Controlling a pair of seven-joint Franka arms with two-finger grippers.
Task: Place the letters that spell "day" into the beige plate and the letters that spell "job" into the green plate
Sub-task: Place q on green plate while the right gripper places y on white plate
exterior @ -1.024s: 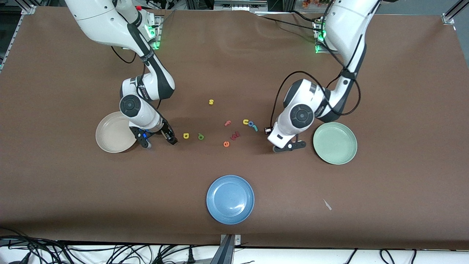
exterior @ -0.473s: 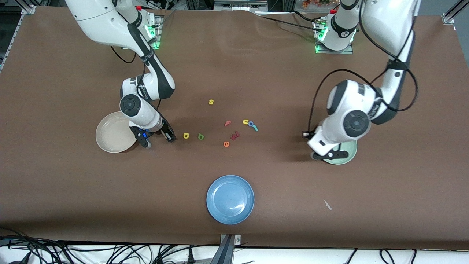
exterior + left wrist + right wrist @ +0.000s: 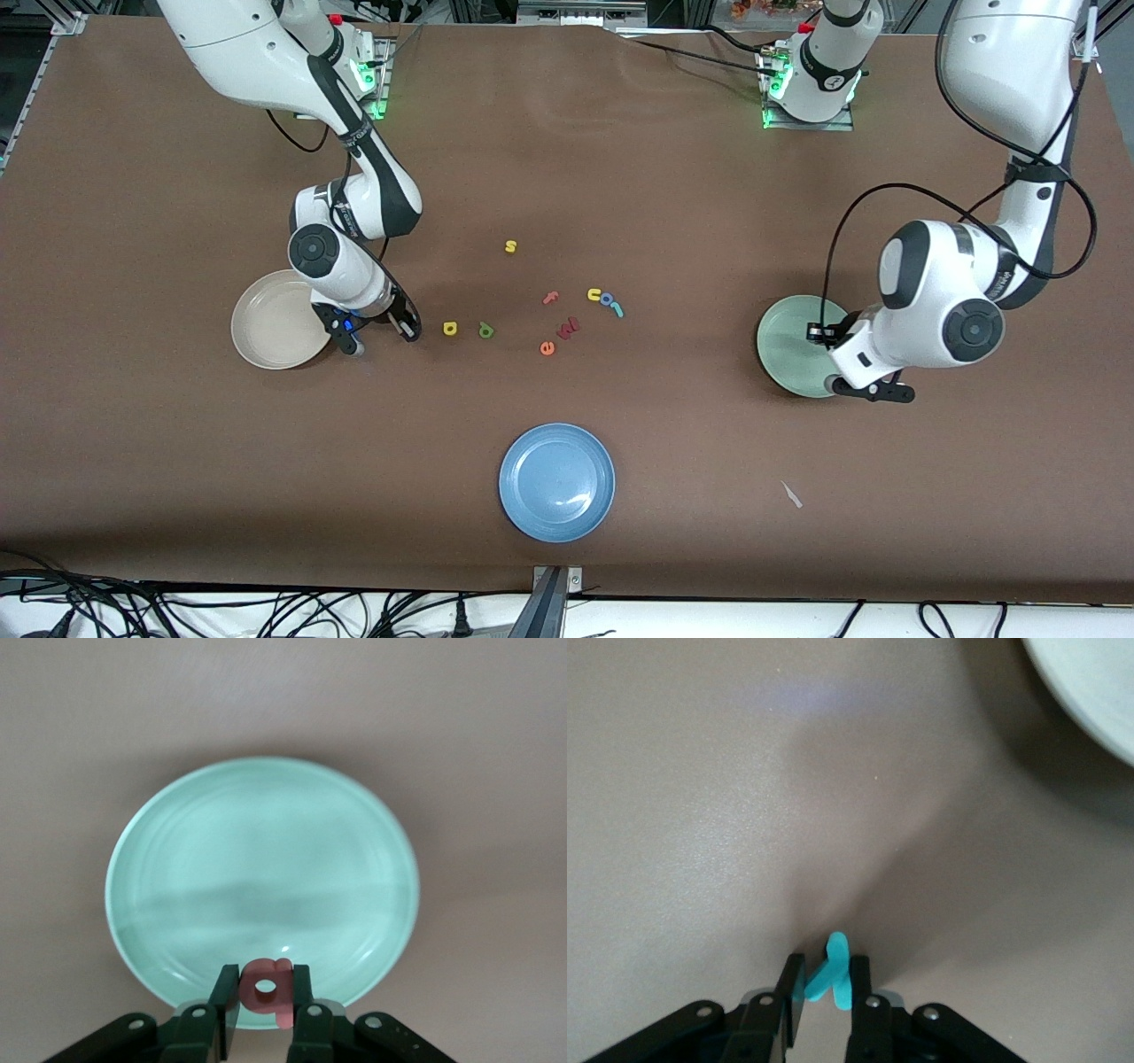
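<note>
Three plates sit on the brown table (image 3: 177, 461). Nearest the front camera is the blue plate (image 3: 556, 481), with nothing in it. Farther back, toward the left arm's end, the left gripper (image 3: 265, 1003) hangs over the green plate (image 3: 784, 341), its fingers clamped on the pinkish-red "b" (image 3: 267, 986). At about the same depth toward the right arm's end, the right gripper (image 3: 827, 988) is down at the table just beside the beige plate (image 3: 270, 323), fingers pinched on the teal "y" (image 3: 830, 973). Between the two plates the loose letters are scattered: the yellow rounded letter (image 3: 450, 329) and the green letter (image 3: 485, 330) close together near the right gripper, then the orange "e" (image 3: 547, 348), the pink "f" (image 3: 551, 298), the yellow "u" (image 3: 594, 294), the blue "o" (image 3: 607, 300) and the teal "j" (image 3: 617, 309). Farthest back lies the yellow "s" (image 3: 510, 246).
</note>
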